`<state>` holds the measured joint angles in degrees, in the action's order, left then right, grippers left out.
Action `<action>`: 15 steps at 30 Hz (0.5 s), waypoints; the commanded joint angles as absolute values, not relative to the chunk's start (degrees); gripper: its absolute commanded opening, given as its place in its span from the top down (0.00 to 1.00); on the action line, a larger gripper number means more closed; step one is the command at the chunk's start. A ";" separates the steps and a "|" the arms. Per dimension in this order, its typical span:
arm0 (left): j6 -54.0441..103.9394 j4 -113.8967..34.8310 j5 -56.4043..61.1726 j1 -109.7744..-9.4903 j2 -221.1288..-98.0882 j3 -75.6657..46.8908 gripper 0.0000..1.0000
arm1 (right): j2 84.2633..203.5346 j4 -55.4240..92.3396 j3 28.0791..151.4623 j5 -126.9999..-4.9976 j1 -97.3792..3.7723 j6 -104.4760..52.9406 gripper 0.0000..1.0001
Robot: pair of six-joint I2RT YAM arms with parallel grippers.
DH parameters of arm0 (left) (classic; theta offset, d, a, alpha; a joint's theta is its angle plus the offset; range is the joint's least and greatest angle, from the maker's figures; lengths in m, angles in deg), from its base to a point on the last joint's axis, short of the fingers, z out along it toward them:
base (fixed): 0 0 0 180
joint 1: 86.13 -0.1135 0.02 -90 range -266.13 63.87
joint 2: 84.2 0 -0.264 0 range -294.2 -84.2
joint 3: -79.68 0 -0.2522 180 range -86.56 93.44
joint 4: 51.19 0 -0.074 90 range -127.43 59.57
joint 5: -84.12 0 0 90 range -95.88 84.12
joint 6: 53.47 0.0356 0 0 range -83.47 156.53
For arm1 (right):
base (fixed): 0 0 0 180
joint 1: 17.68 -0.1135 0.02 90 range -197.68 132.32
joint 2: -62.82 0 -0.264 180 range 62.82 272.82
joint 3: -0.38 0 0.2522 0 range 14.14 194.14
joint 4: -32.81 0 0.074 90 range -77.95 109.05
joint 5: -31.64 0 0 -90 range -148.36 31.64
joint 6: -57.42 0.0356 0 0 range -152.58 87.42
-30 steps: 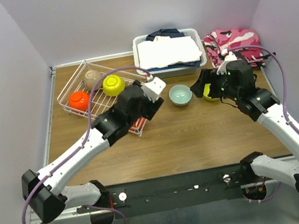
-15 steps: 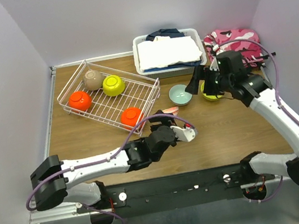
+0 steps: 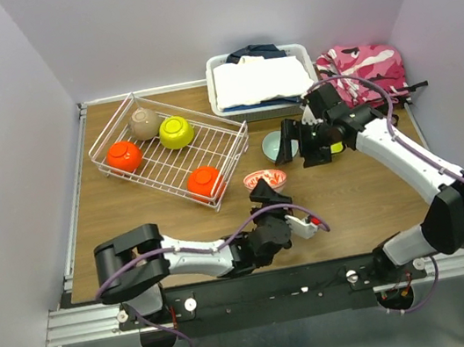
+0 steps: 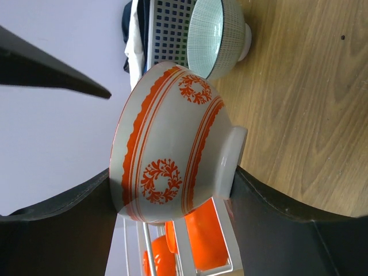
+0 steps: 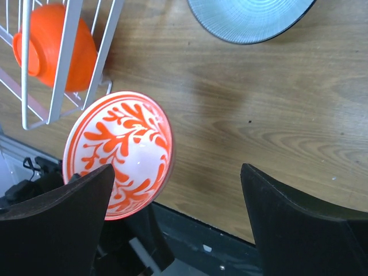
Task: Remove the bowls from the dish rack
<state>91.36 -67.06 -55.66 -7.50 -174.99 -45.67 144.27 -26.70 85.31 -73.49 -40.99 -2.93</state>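
Observation:
My left gripper (image 3: 264, 193) (image 4: 172, 172) is shut on the white bowl with the red pattern (image 3: 265, 179) (image 4: 167, 144) (image 5: 121, 149), one finger at the rim and one at the foot, tilted above the near table. The white wire dish rack (image 3: 109, 129) (image 5: 66, 63) holds a taupe bowl (image 3: 145, 122), a lime-yellow bowl (image 3: 176, 131) and two orange bowls (image 3: 124, 156) (image 3: 205, 181). A pale grey bowl (image 3: 276, 146) (image 4: 221, 34) stands on the wood. My right gripper (image 3: 295, 149) (image 5: 177, 172) hovers open and empty beside it, half hiding a second lime-yellow bowl (image 3: 333, 147).
A white plastic bin of folded cloth (image 3: 221, 95) stands at the back, with a pink camouflage cloth (image 3: 366, 66) to its right. Purple walls close in both sides. The black rail with the arm bases (image 3: 260, 289) runs along the near edge.
My left arm has drawn back out of the rack to the near middle, carrying the red-patterned bowl. My right gripper has moved left from the lime-yellow bowl toward the pale grey one.

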 commanded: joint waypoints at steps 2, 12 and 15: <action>101.11 -89.68 -63.62 -5.89 -180.86 -47.35 0.38 | 147.80 -29.11 85.42 -75.67 -43.51 -2.78 0.05; 106.58 -97.90 -64.76 -5.62 -185.19 -48.41 0.39 | 156.15 -31.04 83.31 -76.37 -47.47 -4.11 0.17; 106.49 -97.90 -65.03 -5.62 -185.89 -48.41 0.39 | 157.12 -31.48 83.83 -77.08 -47.56 -4.72 0.33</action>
<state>105.06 -90.25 -62.26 -6.10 -184.86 -48.58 155.72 -28.47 83.91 -75.68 -46.87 -2.98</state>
